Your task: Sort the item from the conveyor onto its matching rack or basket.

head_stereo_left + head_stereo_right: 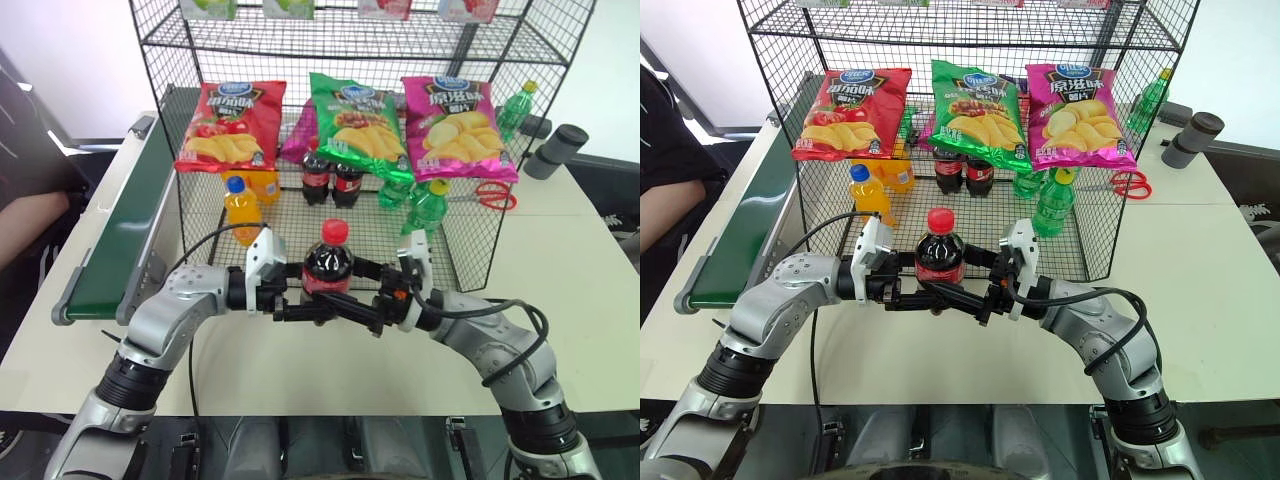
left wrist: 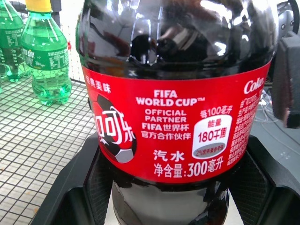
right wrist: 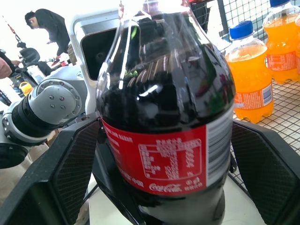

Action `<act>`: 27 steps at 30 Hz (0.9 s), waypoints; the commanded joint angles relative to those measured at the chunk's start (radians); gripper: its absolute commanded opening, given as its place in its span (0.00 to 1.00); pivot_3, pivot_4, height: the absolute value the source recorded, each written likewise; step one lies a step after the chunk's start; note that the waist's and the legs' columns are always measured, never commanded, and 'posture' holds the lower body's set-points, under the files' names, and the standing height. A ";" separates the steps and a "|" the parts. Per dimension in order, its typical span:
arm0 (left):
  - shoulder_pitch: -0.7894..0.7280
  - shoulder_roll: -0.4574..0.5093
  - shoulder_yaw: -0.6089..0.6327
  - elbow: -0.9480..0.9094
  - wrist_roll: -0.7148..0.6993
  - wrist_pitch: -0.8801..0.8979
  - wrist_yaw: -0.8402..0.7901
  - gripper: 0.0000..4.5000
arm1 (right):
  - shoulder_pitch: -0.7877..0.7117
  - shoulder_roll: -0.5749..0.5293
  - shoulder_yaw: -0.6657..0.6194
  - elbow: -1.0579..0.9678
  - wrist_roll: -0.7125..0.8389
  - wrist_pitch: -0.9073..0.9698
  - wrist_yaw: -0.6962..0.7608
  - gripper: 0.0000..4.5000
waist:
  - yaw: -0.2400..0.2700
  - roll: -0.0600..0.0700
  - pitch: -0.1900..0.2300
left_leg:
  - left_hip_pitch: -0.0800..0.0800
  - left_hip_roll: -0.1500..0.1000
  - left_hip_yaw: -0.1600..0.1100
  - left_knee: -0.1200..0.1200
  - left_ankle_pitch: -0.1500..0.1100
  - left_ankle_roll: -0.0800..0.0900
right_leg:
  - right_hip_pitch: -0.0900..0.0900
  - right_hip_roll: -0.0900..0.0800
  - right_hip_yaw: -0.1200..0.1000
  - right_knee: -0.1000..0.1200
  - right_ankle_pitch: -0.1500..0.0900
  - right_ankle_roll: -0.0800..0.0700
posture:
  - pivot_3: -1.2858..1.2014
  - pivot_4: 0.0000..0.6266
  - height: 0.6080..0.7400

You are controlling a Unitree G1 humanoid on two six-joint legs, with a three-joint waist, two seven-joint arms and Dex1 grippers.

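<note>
The item, a small cola bottle (image 1: pixel 328 262) with a red cap and red label, is held upright in the air just in front of the black wire rack (image 1: pixel 470 240). My left gripper (image 1: pixel 312 302) comes in from the left and is shut on the bottle's lower body (image 2: pixel 178 122). From the right, my right gripper (image 1: pixel 348 304) points at the same bottle (image 3: pixel 164 122); it is open, one finger on each side and close to the plastic. The dark green conveyor (image 1: pixel 125 235) runs along the table's left side with nothing on it.
On the rack's bottom tier stand orange-drink bottles (image 1: pixel 242 210), two cola bottles (image 1: pixel 330 178) and green bottles (image 1: pixel 425 205). Three crisp bags (image 1: pixel 355 125) hang above them. Red scissors (image 1: pixel 490 195) and a grey cylinder (image 1: pixel 555 150) lie at the right. A person's arm (image 1: pixel 25 225) rests at the far left.
</note>
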 commanded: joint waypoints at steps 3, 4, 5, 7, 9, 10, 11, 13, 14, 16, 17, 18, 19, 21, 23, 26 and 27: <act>-0.018 -0.005 0.006 -0.045 0.001 -0.021 -0.015 0.63 | -0.004 0.007 -0.003 -0.034 0.028 0.000 0.011 0.67 | 0.000 0.000 0.000 | 0.000 0.000 0.000 0.000 0.000 0.000 | 0.000 0.000 0.000 0.000 0.000 0.000 | 0.52 0.24 1.00; -0.017 -0.005 0.004 -0.045 0.002 -0.020 -0.017 0.63 | -0.003 0.008 -0.003 -0.036 0.022 -0.004 0.007 0.67 | 0.000 0.000 0.000 | 0.000 0.000 0.000 0.000 0.000 0.000 | 0.000 0.000 0.000 0.000 0.000 0.000 | 0.52 0.24 1.00; -0.016 -0.003 0.003 -0.045 -0.006 -0.007 -0.022 0.63 | -0.001 0.008 -0.001 -0.038 0.015 -0.010 0.005 0.67 | 0.000 0.000 0.000 | 0.000 0.000 0.000 0.000 0.000 0.000 | 0.000 0.000 0.000 0.000 0.000 0.000 | 0.52 0.24 1.00; -0.018 -0.002 0.003 -0.038 -0.011 0.017 -0.016 0.87 | -0.003 0.016 -0.003 -0.038 0.013 -0.016 -0.003 0.67 | 0.000 0.000 0.000 | 0.000 0.000 0.000 0.000 0.000 0.000 | 0.000 0.000 0.000 0.000 0.000 0.000 | 0.52 0.24 1.00; -0.019 -0.003 0.005 -0.035 -0.007 0.025 -0.011 0.98 | -0.004 0.021 -0.006 -0.037 0.015 -0.017 -0.008 0.67 | 0.000 0.000 0.000 | 0.000 0.000 0.000 0.000 0.000 0.000 | 0.000 0.000 0.000 0.000 0.000 0.000 | 0.52 0.24 1.00; -0.015 -0.002 0.013 -0.032 0.006 0.017 0.005 0.98 | -0.007 0.024 -0.006 -0.033 -0.001 -0.031 -0.014 0.67 | 0.000 0.000 0.000 | 0.000 0.000 0.000 0.000 0.000 0.000 | 0.000 0.000 0.000 0.000 0.000 0.000 | 0.52 0.24 1.00; -0.007 0.000 0.021 -0.031 0.017 0.006 0.016 0.98 | -0.010 0.027 -0.007 -0.026 -0.018 -0.047 -0.019 0.67 | 0.000 0.000 0.000 | 0.000 0.000 0.000 0.000 0.000 0.000 | 0.000 0.000 0.000 0.000 0.000 0.000 | 0.52 0.24 1.00; 0.021 0.016 0.049 -0.031 0.024 -0.012 0.028 0.98 | -0.020 0.041 -0.013 -0.003 -0.059 -0.085 -0.038 0.67 | -0.001 0.000 0.000 | 0.000 0.000 0.000 0.000 0.000 0.000 | 0.000 0.000 0.000 0.000 0.000 0.000 | 0.52 0.24 1.00; 0.040 0.023 0.069 -0.032 0.017 -0.017 0.028 0.98 | -0.026 0.049 -0.016 0.012 -0.079 -0.106 -0.047 0.67 | -0.002 0.000 0.000 | 0.000 0.000 0.000 0.000 0.000 0.000 | 0.000 0.000 0.000 0.000 0.000 0.000 | 0.52 0.24 1.00; 0.079 0.035 0.106 -0.029 0.024 -0.049 0.041 0.98 | -0.039 0.063 -0.019 0.047 -0.124 -0.150 -0.063 0.67 | -0.004 0.000 0.000 | 0.000 0.001 0.000 0.000 0.000 0.000 | 0.000 0.000 0.000 0.000 0.000 0.000 | 0.52 0.24 1.00; 0.105 0.039 0.130 -0.020 0.045 -0.081 0.064 0.98 | -0.047 0.066 -0.011 0.075 -0.165 -0.183 -0.073 0.67 | -0.004 0.000 0.000 | 0.000 0.001 0.000 0.000 0.000 0.000 | 0.000 0.000 0.000 0.000 0.000 0.000 | 0.52 0.24 1.00; 0.138 0.036 0.165 -0.002 0.066 -0.127 0.093 0.98 | -0.055 0.069 0.009 0.117 -0.228 -0.238 -0.082 0.67 | -0.004 0.000 0.000 | 0.000 0.001 0.000 0.000 0.000 0.000 | -0.001 0.001 0.000 0.001 0.000 0.000 | 0.52 0.24 1.00; 0.159 0.034 0.188 0.011 0.080 -0.158 0.112 0.98 | -0.060 0.071 0.023 0.148 -0.273 -0.278 -0.085 0.67 | -0.004 0.000 0.000 | 0.000 0.001 0.000 0.000 0.000 0.000 | -0.001 0.000 0.000 0.001 0.000 0.000 | 0.52 0.24 1.00; 0.202 -0.003 0.238 0.061 0.130 -0.260 0.195 0.98 | -0.075 0.116 0.035 0.231 -0.335 -0.363 -0.111 0.67 | -0.002 0.000 0.000 | 0.000 0.001 0.001 0.000 0.000 0.000 | -0.001 0.000 0.000 0.001 0.000 0.000 | 0.52 0.24 1.00; 0.252 -0.037 0.266 0.068 0.158 -0.336 0.243 0.98 | -0.101 0.168 0.042 0.335 -0.406 -0.463 -0.154 0.67 | -0.001 0.000 0.000 | 0.001 0.001 0.001 0.000 0.000 0.000 | -0.001 0.000 0.000 0.001 0.000 0.000 | 0.52 0.24 1.00; 0.301 -0.078 0.292 0.038 0.155 -0.363 0.293 0.98 | -0.151 0.226 0.049 0.476 -0.495 -0.586 -0.197 0.67 | -0.002 0.000 0.000 | 0.000 0.001 0.002 0.000 0.000 0.000 | -0.001 -0.001 0.001 0.001 0.000 0.000 | 0.52 0.24 1.00; 0.312 -0.096 0.302 0.028 0.145 -0.366 0.314 0.98 | -0.170 0.243 0.054 0.521 -0.522 -0.628 -0.209 0.67 | -0.001 0.000 0.000 | 0.000 0.001 0.002 0.000 0.000 0.000 | -0.001 -0.002 0.001 0.001 0.000 0.000 | 0.52 0.24 1.00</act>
